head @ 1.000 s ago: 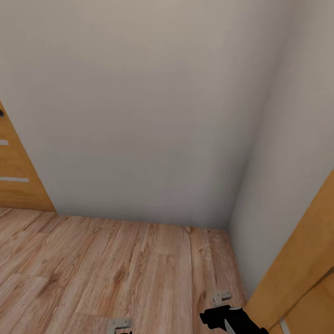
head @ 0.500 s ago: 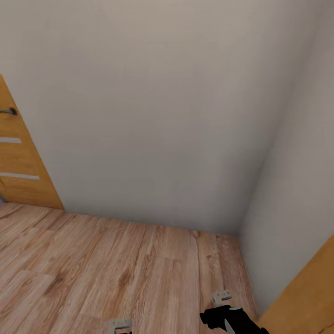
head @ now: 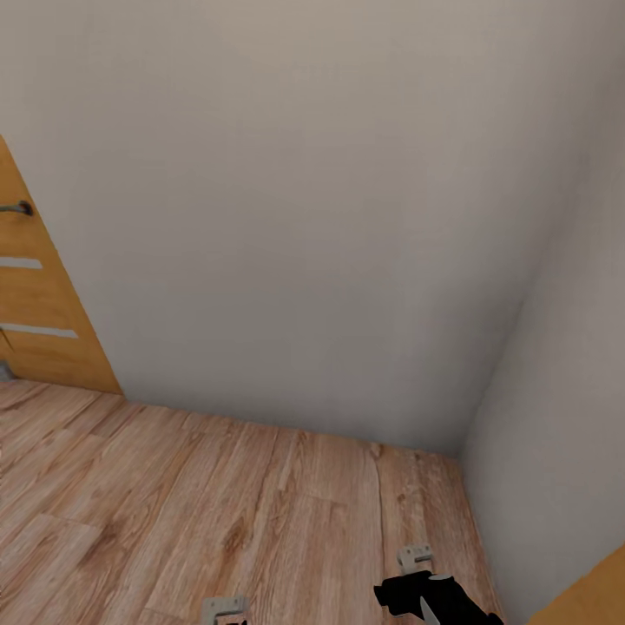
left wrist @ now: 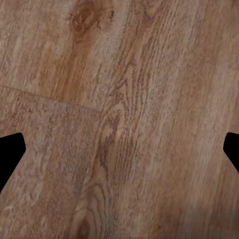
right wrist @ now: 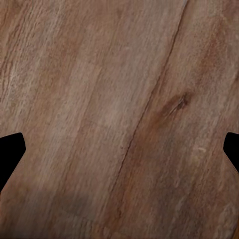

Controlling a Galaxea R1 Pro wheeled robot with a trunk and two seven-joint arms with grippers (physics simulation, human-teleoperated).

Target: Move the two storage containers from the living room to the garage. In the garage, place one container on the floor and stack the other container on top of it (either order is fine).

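Note:
The two storage containers and the garage are out of view. I face a corner of a room with light wood plank flooring (head: 217, 503). My left gripper (left wrist: 119, 154) hangs open above the planks, its black fingertips far apart with nothing between them. My right gripper (right wrist: 119, 154) is also open and empty over the wood. In the head view, a grey tip of the left gripper (head: 224, 609) pokes in at the bottom edge. The right gripper's grey tip (head: 415, 557) and black body (head: 430, 599) sit at the bottom right.
A plain white wall (head: 304, 217) stands close ahead and meets a second wall (head: 564, 391) at a corner on the right. An orange wooden door (head: 39, 321) with frosted strips and a handle is at the left. A sliver of another orange door (head: 595, 606) shows at bottom right.
The whole view has swung left: the wall corner and right door slid rightward, and more of the left door shows. Both grippers keep their place in the picture.

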